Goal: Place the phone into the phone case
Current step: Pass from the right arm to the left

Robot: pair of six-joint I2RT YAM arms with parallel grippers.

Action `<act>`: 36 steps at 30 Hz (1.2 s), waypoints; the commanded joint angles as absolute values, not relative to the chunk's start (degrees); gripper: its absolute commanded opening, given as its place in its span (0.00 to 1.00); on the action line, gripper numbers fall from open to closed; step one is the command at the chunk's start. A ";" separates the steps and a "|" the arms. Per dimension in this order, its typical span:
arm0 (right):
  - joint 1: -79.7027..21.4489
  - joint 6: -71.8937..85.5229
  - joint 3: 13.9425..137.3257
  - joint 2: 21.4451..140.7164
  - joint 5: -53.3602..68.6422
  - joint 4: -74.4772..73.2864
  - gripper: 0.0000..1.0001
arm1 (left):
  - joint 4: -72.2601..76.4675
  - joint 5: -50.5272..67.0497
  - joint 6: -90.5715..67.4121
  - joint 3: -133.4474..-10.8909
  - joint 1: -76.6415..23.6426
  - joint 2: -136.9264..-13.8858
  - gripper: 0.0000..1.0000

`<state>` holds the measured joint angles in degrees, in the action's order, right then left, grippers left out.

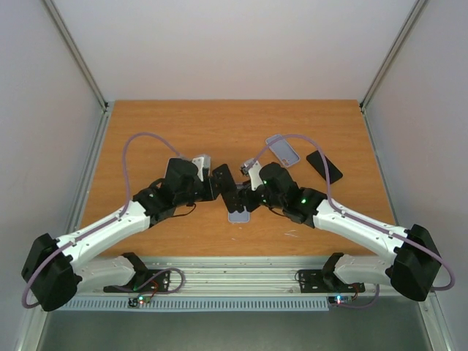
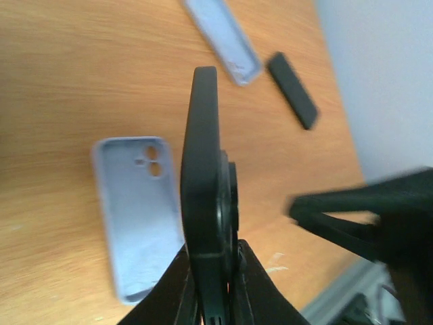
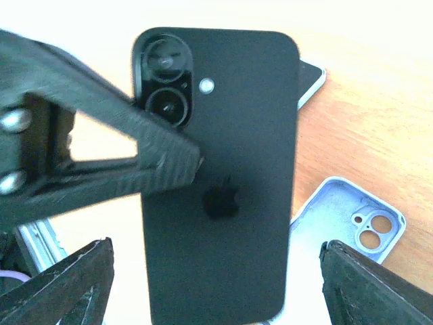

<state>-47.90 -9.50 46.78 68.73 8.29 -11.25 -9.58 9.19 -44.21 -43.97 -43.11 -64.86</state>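
A black phone (image 3: 220, 203) is held upright above the table, its back with the two camera lenses facing the right wrist camera. My left gripper (image 2: 215, 261) is shut on the phone's long side edge (image 2: 206, 183), seen edge-on in the left wrist view. My right gripper (image 3: 216, 271) is open, with one finger on either side of the phone and a gap on both sides. The light blue phone case (image 2: 139, 210) lies open side up on the table just below, also seen in the top view (image 1: 239, 216) and in the right wrist view (image 3: 352, 227).
A second light blue case (image 1: 283, 151) and another black phone (image 1: 324, 166) lie on the wooden table (image 1: 146, 124) at the back right. Both arms meet at the table's centre. Metal frame posts and walls stand round the table.
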 commanded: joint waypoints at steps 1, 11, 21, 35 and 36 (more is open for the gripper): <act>-51.32 -14.62 49.23 69.34 1.57 -13.41 0.85 | -15.52 -1.64 -46.27 -45.54 -42.06 -63.39 0.00; -59.26 -21.07 50.29 74.44 -9.54 -12.50 0.95 | -22.59 -7.95 -50.81 -47.51 -42.05 -61.57 0.00; -66.36 -25.32 50.62 82.69 -16.64 -5.02 0.82 | -30.48 -12.04 -59.90 -50.03 -42.07 -60.49 0.00; -68.24 -29.89 50.43 87.91 -23.60 4.83 0.56 | -31.29 -10.19 -67.13 -49.83 -42.07 -61.27 0.00; -68.28 -30.15 50.57 88.16 -23.93 5.20 0.54 | -31.22 -9.93 -67.66 -49.83 -42.03 -61.48 0.00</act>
